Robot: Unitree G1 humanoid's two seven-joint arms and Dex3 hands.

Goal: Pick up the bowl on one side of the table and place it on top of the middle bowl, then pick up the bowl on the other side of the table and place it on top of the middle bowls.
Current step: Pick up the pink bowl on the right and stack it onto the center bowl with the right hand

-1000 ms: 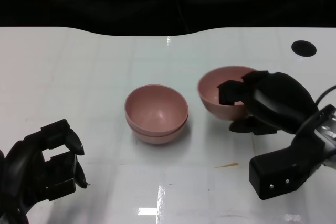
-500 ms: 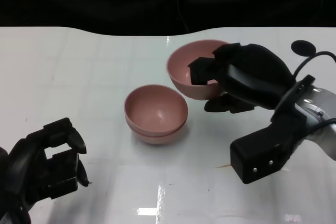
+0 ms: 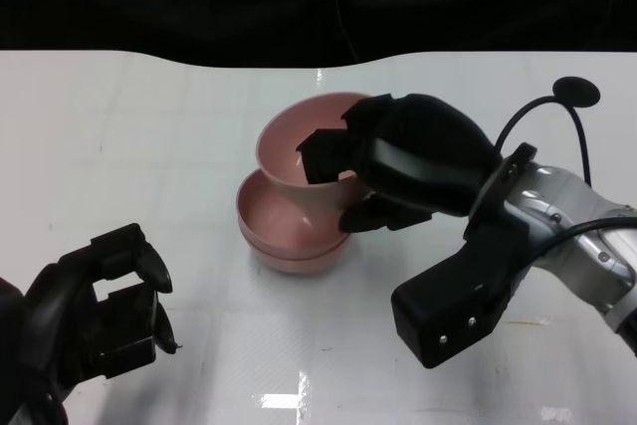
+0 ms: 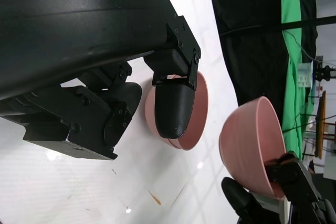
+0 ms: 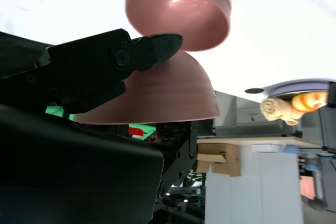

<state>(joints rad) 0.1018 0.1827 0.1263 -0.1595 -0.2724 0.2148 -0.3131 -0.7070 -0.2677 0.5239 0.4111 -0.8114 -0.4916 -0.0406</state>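
1. The right hand (image 3: 383,171) held a pink bowl (image 3: 299,146) by its rim, with fingers (image 3: 323,156) inside the cavity and the thumb against the outer wall
2. The bowl was roughly upright, its opening facing upward
3. The bowl lay at the fingertip end of the right hand, on the side toward the table centre, with the hand's shell and forearm trailing behind it toward the right
4. The bowl was positioned directly over the far rim of the stack (image 3: 289,236), its lower wall touching or just above that rim; contact could not be confirmed from the head view
5. In the right wrist view, the bowl (image 5: 163,95) appeared close to the stack (image 5: 178,9) with a narrow gap visible between them
6. In the left wrist view, the bowl (image 4: 249,148) appeared apart from the stack (image 4: 197,108)
7. The stack consisted of two nested pink bowls resting at the centre of the white table (image 3: 119,146)
8. The left hand (image 3: 95,311) was near the table's front left edge, well apart from the stack, with fingers curled inward and holding nothing
9. A black disc (image 3: 575,90) lay on the table's far right side
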